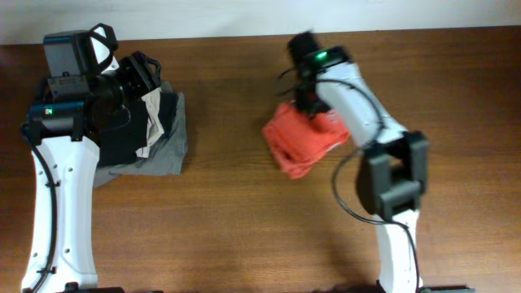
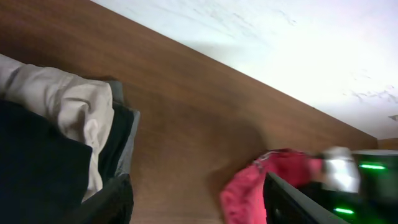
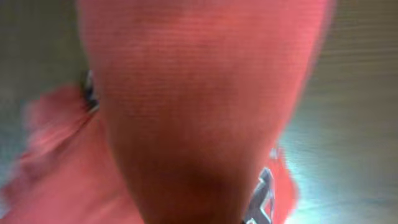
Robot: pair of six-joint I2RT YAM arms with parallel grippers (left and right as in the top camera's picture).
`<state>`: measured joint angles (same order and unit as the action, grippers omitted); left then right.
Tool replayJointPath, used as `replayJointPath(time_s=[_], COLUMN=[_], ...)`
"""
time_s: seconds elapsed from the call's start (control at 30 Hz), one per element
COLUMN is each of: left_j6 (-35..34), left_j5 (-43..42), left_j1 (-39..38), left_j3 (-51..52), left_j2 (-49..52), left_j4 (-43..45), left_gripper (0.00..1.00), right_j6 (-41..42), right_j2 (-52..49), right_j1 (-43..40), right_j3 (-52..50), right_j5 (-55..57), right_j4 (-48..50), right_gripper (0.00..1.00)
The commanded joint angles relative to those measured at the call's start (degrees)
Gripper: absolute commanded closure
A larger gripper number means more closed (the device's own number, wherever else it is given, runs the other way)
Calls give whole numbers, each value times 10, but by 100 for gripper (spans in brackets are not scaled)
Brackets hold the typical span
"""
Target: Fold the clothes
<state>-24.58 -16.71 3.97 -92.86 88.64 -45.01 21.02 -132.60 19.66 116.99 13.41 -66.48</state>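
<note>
The red-orange T-shirt is a crumpled bunch at the table's middle. My right gripper is at its far top edge and seems shut on the cloth. In the right wrist view the red fabric fills the frame and hides the fingers; a bit of white, dark-outlined lettering shows at the lower right. My left gripper is far left, open and empty, its fingers wide apart. The shirt shows between them in the distance.
A stack of folded garments in black, beige and grey lies at the left under my left arm; the beige piece and the black piece show in the left wrist view. The brown wooden table ends at a white wall at the back.
</note>
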Motion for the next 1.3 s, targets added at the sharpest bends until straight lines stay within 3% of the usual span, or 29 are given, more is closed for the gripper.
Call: replayJointPath(time_s=[0.0, 0.3, 0.57, 0.8, 0.97, 1.17, 1.27], left_j6=[12, 12, 11, 11, 11, -30, -30], left_j5=[-15, -15, -13, -14, -13, -15, -15], left_j1=[-2, -2, -2, -2, -2, -2, -2], left_j3=[-6, -6, -6, -6, -6, 2, 8], left_j2=[-9, -9, -9, -9, -8, -3, 1], left_j4=[-1, -1, 4, 4, 4, -11, -11], left_gripper=[34, 34, 34, 33, 33, 33, 33], right_j6=[9, 9, -26, -73, -73, -38, -38], right_j2=[-59, -64, 17, 94, 106, 105, 105], right_j1=[23, 64, -33, -104, -79, -37, -29], right_j3=[-17, -8, 43, 63, 63, 63, 63], right_j5=[-10, 73, 83, 71, 75, 225, 209], right_j4=[10, -25, -130, -152, -165, -165, -165], right_gripper=[96, 96, 96, 96, 96, 96, 96])
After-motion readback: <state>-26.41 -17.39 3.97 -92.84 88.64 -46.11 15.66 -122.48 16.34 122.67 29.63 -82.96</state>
